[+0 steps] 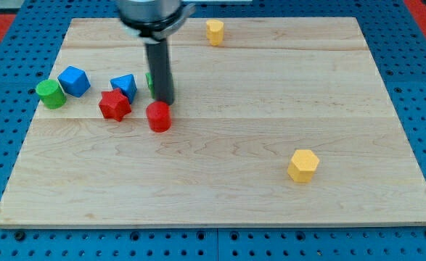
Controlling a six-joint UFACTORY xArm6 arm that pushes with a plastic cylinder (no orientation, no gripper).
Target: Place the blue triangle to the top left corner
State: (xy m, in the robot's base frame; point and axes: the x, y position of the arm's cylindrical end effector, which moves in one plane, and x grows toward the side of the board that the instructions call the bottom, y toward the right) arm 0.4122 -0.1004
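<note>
My tip (165, 102) just above red cylinder (158, 116) — right of blue triangle (124, 85); dark rod in view.

My tip (165, 101) sits right of triangle (125, 85), above cylinder (158, 116)

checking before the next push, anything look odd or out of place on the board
Nothing stands out. One note: a green block is mostly hidden behind the dark rod, whose tip sits just above the red cylinder. Nothing tipped or off the wooden board.

One raised, near view over board (220, 181)
</note>
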